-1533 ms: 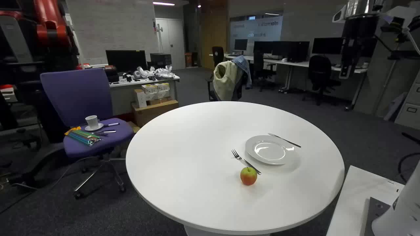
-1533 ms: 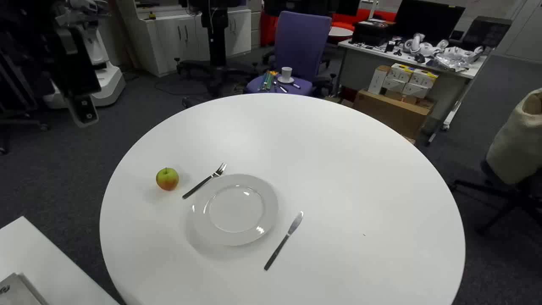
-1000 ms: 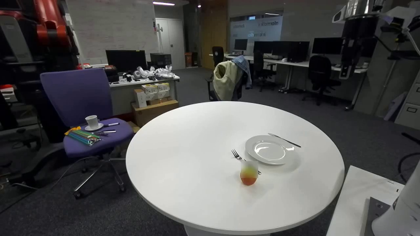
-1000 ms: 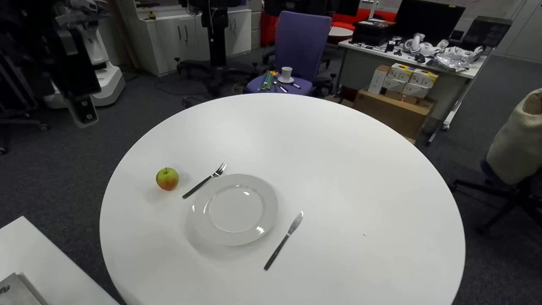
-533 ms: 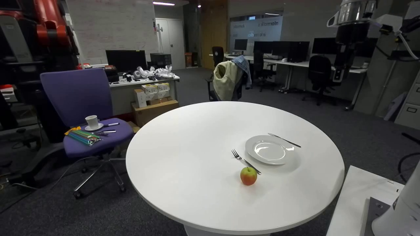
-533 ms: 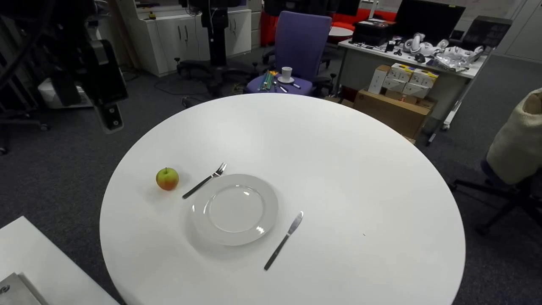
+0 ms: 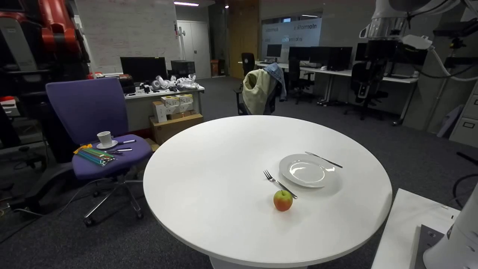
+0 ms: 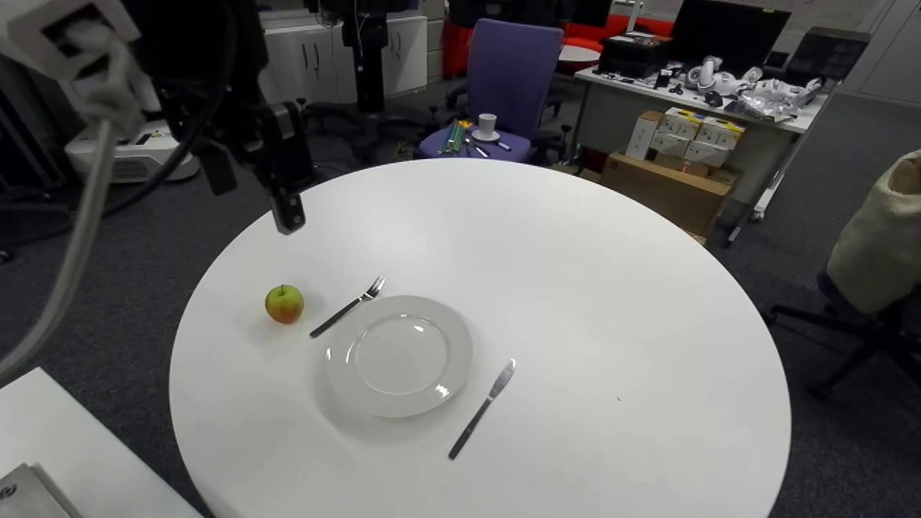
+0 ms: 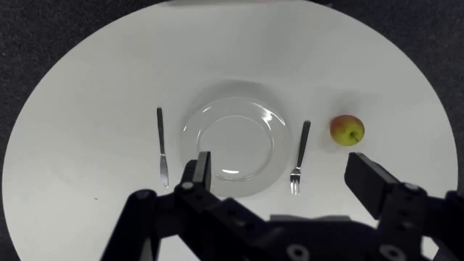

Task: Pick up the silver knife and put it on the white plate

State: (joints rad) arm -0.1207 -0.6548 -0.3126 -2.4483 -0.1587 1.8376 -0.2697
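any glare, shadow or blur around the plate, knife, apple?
Wrist view: bright glints on the white plate, soft shadow along its upper edge, faint one by the apple; silver knife fairly crisp. Both exterior views: glare on the white plate too.

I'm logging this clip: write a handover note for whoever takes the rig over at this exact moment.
Gripper: open, holding nothing, raised above the level of the table.
Silver knife: lying flat on the table beside the plate, not touching it.
White plate: on the table, between the knife and the fork; the apple sits beyond the fork.
Done: no grasp yet; the knife is not on the plate.
Left: reach the knife, grip it, lift it, set it on the plate, release.
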